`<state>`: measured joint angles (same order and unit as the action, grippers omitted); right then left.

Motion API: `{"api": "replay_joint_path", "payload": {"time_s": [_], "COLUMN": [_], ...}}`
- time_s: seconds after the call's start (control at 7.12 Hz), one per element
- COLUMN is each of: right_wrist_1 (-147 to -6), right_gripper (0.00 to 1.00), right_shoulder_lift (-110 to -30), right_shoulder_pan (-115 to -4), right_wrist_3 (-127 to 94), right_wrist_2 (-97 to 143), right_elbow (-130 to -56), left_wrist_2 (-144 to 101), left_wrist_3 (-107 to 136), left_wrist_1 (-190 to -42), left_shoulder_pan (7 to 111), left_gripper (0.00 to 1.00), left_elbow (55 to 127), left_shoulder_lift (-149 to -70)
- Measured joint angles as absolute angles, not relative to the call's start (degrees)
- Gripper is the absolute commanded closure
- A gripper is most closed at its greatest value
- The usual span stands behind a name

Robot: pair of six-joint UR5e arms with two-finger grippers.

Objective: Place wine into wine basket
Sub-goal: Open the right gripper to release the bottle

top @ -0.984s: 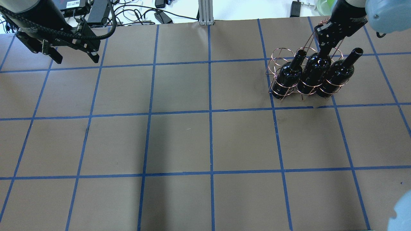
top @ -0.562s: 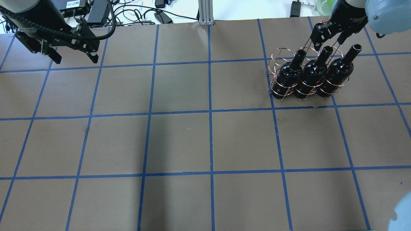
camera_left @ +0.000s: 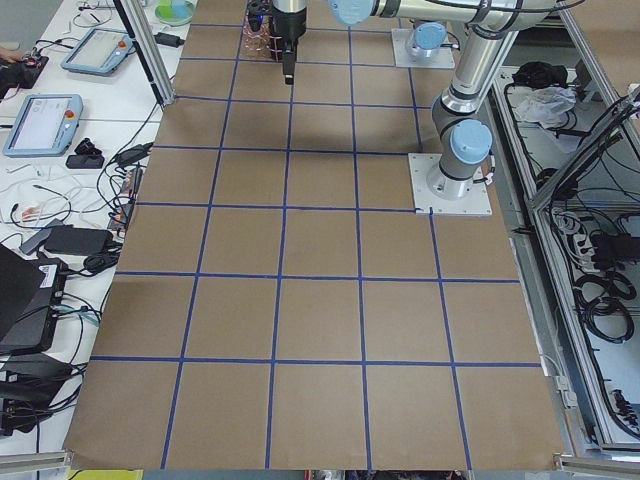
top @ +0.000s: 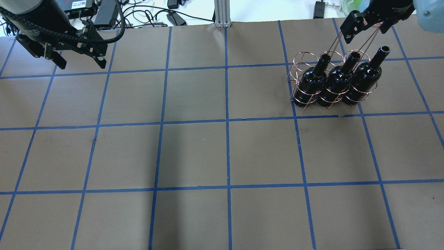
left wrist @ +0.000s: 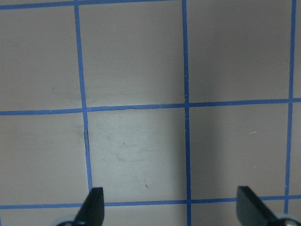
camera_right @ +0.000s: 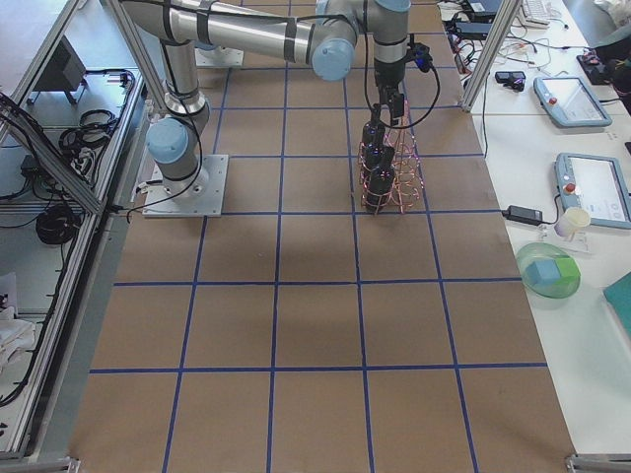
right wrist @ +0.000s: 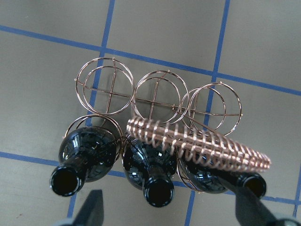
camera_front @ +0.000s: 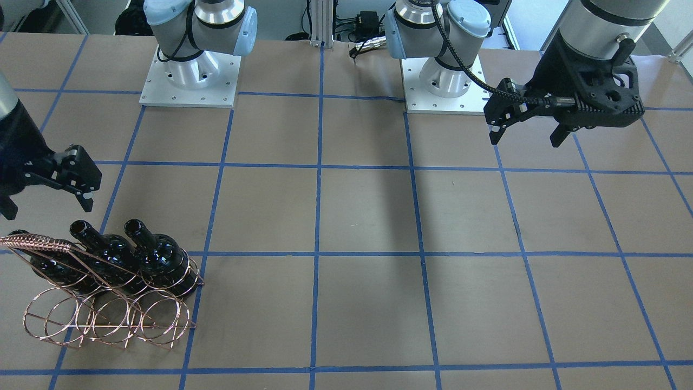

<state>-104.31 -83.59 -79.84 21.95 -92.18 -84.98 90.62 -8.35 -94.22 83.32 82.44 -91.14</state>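
Observation:
Three glossy near-black wine bottles stand in the front row of the copper wire wine basket (top: 299,65) at the table's far right. The middle bottle (top: 336,83) sits between the other two (top: 311,81) (top: 363,79). My right gripper (top: 366,28) is open and empty, raised above the bottle necks and the basket's coiled handle (right wrist: 197,143). In the right wrist view the three bottle mouths (right wrist: 159,193) and the empty back rings (right wrist: 155,92) lie below the open fingers. My left gripper (top: 83,65) is open and empty at the far left back, above bare table.
Brown paper with blue tape lines covers the table (top: 225,156). Cables and power bricks (top: 104,10) lie past its far edge. The two arm bases (camera_front: 189,76) stand at the robot's side. The left wrist view shows only table (left wrist: 141,141).
My right gripper let go of the middle bottle's neck, opened and rose away from it. The bottle now stands free in the basket. The left arm has not moved.

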Motion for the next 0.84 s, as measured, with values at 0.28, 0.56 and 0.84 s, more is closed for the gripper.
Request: {"api": "replay_joint_path", "payload": {"time_s": [0.28,0.56,0.84], "right_wrist_1": [-98.4,-95.1,-94.2], "right_gripper": [0.0,0.0,0.0], "right_shoulder_lift": [-88.7,-90.9,-91.5], "right_shoulder_pan": [-80.7,-84.9,-90.0], "right_wrist_3": [17.8,9.2,3.4], "right_wrist_2": [-92.6,-93.3,-94.2], "right_elbow": [-85.1,-85.1,-86.7], "left_wrist_2": [90.6,90.7,90.6], "left_wrist_3": [-8.3,-8.3,-8.4], "left_wrist_1": [-94.2,-94.2,-94.2], "left_shoulder_pan": [83.3,83.3,83.3], "left_gripper": [0.0,0.0,0.0], "left_elbow": [82.4,82.4,82.5], "left_shoulder_lift": [-91.1,-91.2,-91.2]}}
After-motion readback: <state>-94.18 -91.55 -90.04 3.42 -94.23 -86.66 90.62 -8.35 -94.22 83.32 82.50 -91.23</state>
